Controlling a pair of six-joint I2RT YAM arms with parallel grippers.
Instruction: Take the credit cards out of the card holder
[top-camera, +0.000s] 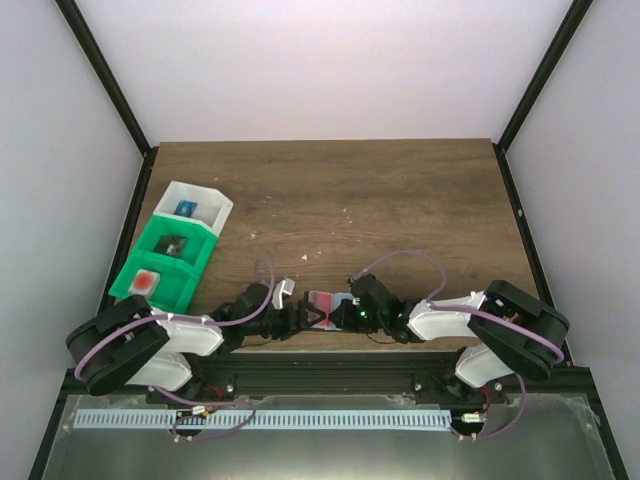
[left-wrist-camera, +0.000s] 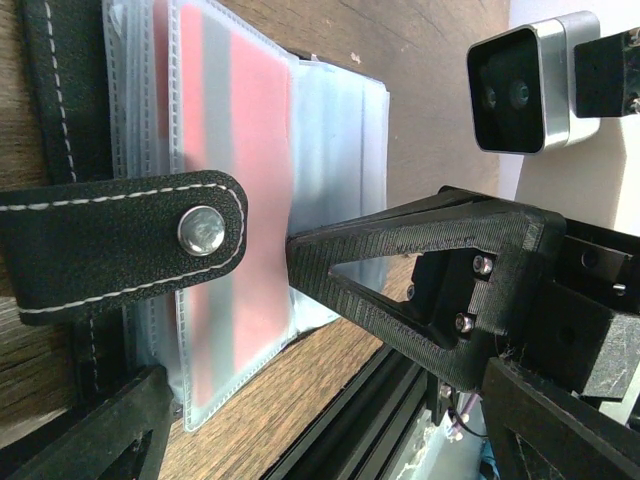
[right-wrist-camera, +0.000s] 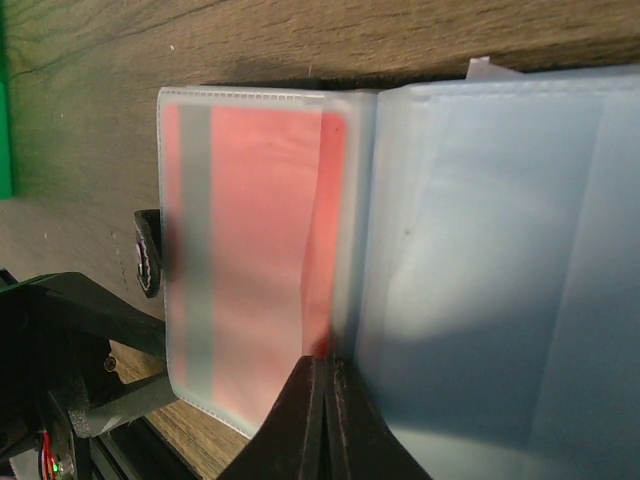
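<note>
The left claw (top-camera: 298, 319) is hanging with its jaws spread wide and nothing between them, just left of the card holder (top-camera: 322, 300). The right claw (right-wrist-camera: 326, 380) is coming at the holder from the opposite end with its jaws closed tight, and its tip is pressing on the fold between the sleeve with the reddish credit card (right-wrist-camera: 260, 250) and the empty grey-blue sleeve beside it. Whether it is nipping the plastic there or only pinning it, I cannot tell.

The holder is lying open and flat on the surface (top-camera: 400, 200), close to the near edge and directly between the two claws. The red card is sitting inside its clear sleeve on the left half of the holder, so the left claw looks like the nearer one for drawing it out. The card's long axis is running across the line that joins the claws, so each claw is facing one of its long sides. Which end of the sleeve is open is not showing.

The black snap strap (left-wrist-camera: 110, 245) is sticking up at the holder's left edge. The green and white bins (top-camera: 170, 250) are sitting well to the left of the holder and farther back.
</note>
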